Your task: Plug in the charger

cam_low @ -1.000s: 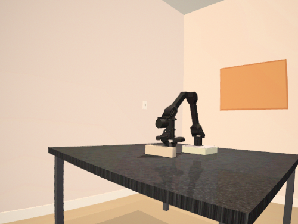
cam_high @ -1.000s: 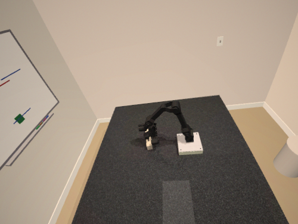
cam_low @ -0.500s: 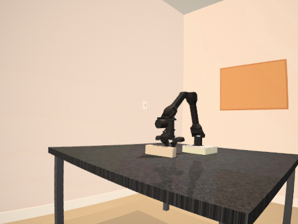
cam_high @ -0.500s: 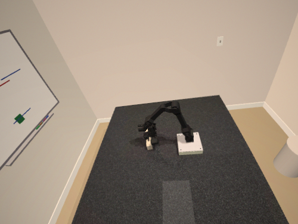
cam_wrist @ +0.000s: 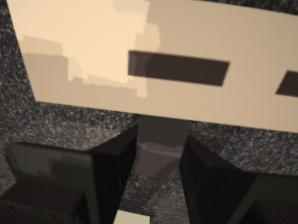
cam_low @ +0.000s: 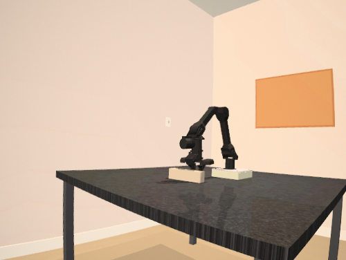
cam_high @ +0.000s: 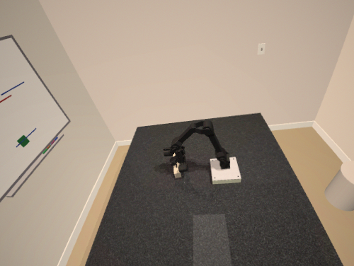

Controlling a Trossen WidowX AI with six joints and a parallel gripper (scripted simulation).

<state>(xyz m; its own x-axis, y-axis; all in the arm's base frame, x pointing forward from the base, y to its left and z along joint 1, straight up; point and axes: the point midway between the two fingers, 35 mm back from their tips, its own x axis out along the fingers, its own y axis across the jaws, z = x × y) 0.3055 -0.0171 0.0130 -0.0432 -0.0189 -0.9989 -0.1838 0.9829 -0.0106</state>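
The beige power strip [cam_high: 177,173] [cam_low: 186,175] [cam_wrist: 90,90] lies on the table; in the wrist view it crosses the top, with one dark slot near the middle and part of another at the right edge. My gripper [cam_wrist: 158,130] [cam_low: 197,168] is shut on the dark grey charger [cam_wrist: 160,157], which sits between the fingers at the bottom centre. The charger's front end meets the strip's near edge in the wrist view, left of the middle slot's centre. Its prongs are not visible. Whether it touches the strip cannot be told. The arm hides part of the strip in the top view.
The arm's base stands on a white block [cam_high: 231,175] [cam_low: 226,174] to the right of the strip. A pale corner [cam_wrist: 132,218] shows at the bottom of the wrist view. The dark table [cam_high: 149,219] [cam_low: 138,197] carries both; its front corner shows in the exterior view.
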